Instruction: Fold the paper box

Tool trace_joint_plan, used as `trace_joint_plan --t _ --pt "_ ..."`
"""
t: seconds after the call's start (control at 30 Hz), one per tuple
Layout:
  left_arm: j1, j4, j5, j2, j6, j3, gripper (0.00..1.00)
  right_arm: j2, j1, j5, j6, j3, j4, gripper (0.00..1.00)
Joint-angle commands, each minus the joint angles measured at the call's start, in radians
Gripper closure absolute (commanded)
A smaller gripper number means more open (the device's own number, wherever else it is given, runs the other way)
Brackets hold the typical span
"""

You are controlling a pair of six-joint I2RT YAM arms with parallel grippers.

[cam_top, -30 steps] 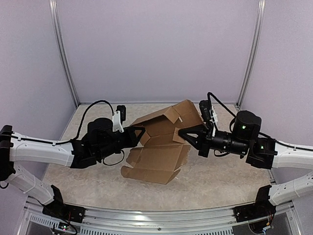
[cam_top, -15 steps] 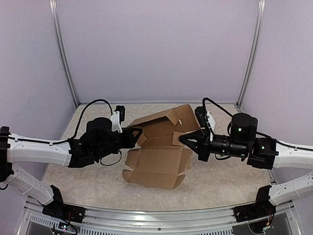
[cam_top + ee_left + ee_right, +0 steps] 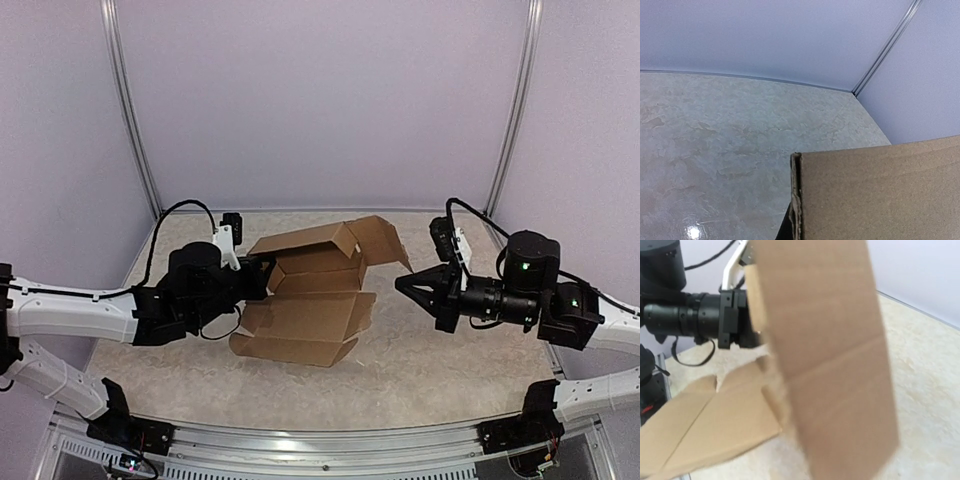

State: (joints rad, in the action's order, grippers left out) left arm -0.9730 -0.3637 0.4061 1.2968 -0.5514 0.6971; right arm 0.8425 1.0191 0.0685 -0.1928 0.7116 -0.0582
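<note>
Folding midway: left gripper (image 3: 262, 276) seems clamped on the paper box (image 3: 310, 315) at its left wall; right gripper (image 3: 402, 284), shut, hangs apart, next needing to press the raised flap (image 3: 375, 238).

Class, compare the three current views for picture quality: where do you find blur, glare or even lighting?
Right wrist: the paper box flap close to the lens is smeared and soft. Left wrist: a small white glare spot on the table; the cardboard edge is crisp. Top external: even light, faint shadows only.
</note>
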Motion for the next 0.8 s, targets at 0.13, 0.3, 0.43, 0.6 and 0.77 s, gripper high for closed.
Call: trace_joint_plan --t 0.13,0.3,0.43,0.6,0.77 --pt "-0.007 0.029 0.148 -0.051 0.085 -0.039 1.00 -0.058 0.005 -0.108 0.076 0.060 -0.264 0.95" --pt "-0.015 0.029 0.173 -0.068 0.122 -0.059 1.00 -0.063 0.004 -0.164 0.145 0.127 -0.346 0.76" --pt "-0.023 0.014 0.154 -0.078 0.159 -0.074 1.00 -0.047 0.005 -0.163 0.182 0.175 -0.352 0.62" --pt "-0.039 0.020 0.170 -0.081 0.184 -0.079 1.00 0.003 0.004 -0.118 0.231 0.219 -0.337 0.53" --pt "-0.057 0.023 0.201 -0.088 0.205 -0.084 1.00 0.065 0.004 -0.047 0.233 0.245 -0.303 0.48"
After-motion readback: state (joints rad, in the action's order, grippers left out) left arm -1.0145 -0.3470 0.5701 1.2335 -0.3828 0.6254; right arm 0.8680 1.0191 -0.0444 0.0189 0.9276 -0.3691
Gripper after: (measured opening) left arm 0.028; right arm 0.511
